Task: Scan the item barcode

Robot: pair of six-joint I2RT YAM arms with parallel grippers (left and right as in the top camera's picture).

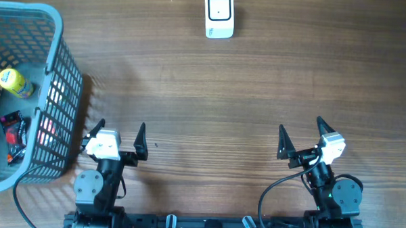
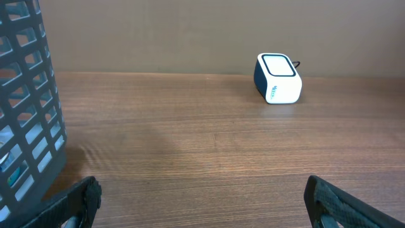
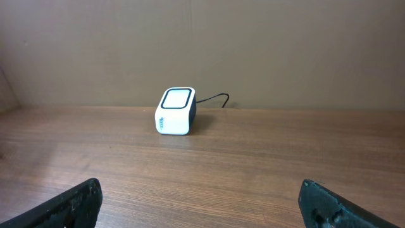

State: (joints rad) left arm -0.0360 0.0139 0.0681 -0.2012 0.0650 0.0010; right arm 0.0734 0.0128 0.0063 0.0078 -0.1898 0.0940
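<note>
A brown wood-grain tabletop [image 1: 210, 94] fills your view, with a plain tan wall behind it in both wrist views. At the far edge, roughly centred between the arms, sits the white barcode scanner [image 1: 219, 15], its dark-framed window facing up. A thin black cable [image 3: 212, 99] runs off behind it. On your left the grey-blue mesh basket [image 1: 55, 48] stands on the tabletop, and the items lie inside it: a yellow bottle [image 1: 14, 82] on its side toward the far part and a red-and-black packet [image 1: 14, 131] nearer you. Something pink-red also shows through the basket wall, but you cannot make out what it is. The left tool [image 1: 119, 128] sits at the near edge just beside the basket's near right corner, jaws spread wide and empty; its black fingers [image 2: 73, 204] frame bare wood in the left wrist view. The right tool [image 1: 301, 125] is well apart on the right side — also wide and empty, pointed toward the scanner. Neither tool touches the basket, the items or the scanner.
</note>
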